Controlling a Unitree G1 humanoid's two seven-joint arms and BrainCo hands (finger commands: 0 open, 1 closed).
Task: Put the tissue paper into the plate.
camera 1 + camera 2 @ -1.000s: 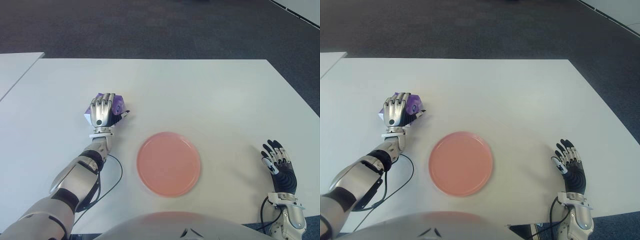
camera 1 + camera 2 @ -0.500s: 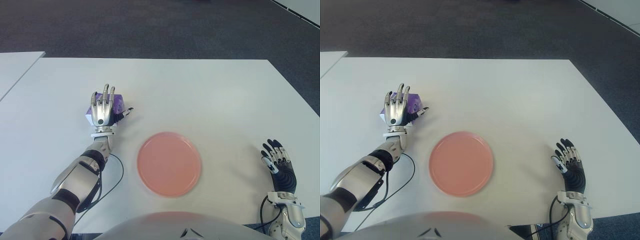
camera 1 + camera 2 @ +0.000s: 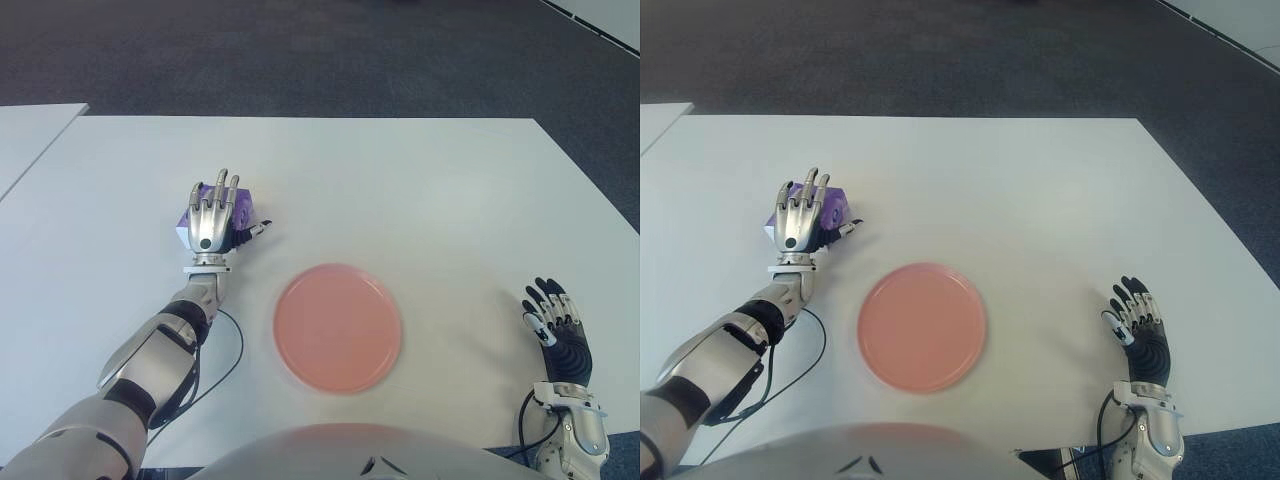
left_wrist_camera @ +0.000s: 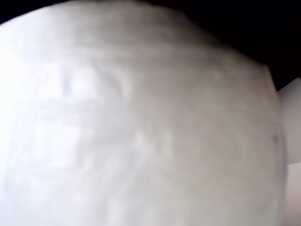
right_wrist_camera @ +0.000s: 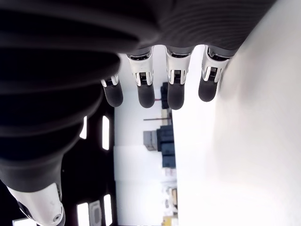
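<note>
Your left hand point(image 3: 211, 222) lies unclenched over the purple tissue pack point(image 3: 240, 207) on the white table point(image 3: 420, 190), left of the round pink plate point(image 3: 338, 327); dark carpet point(image 3: 300, 50) lies beyond.

blurred pale surface point(image 4: 141, 127), dark background above

Plate point(image 3: 338, 327) sits on the table point(image 3: 420, 190) near the front edge, roughly centre. Tissue paper point(image 3: 238, 207) lies left of and behind the plate, well apart from it, with the left hand point(image 3: 212, 220) over it, fingers extended; can't tell whether the hand touches the pack, since the left wrist view is blocked. Right hand point(image 3: 558, 332) shows far right of the plate by the table's front right corner, fingers relaxed.
</note>
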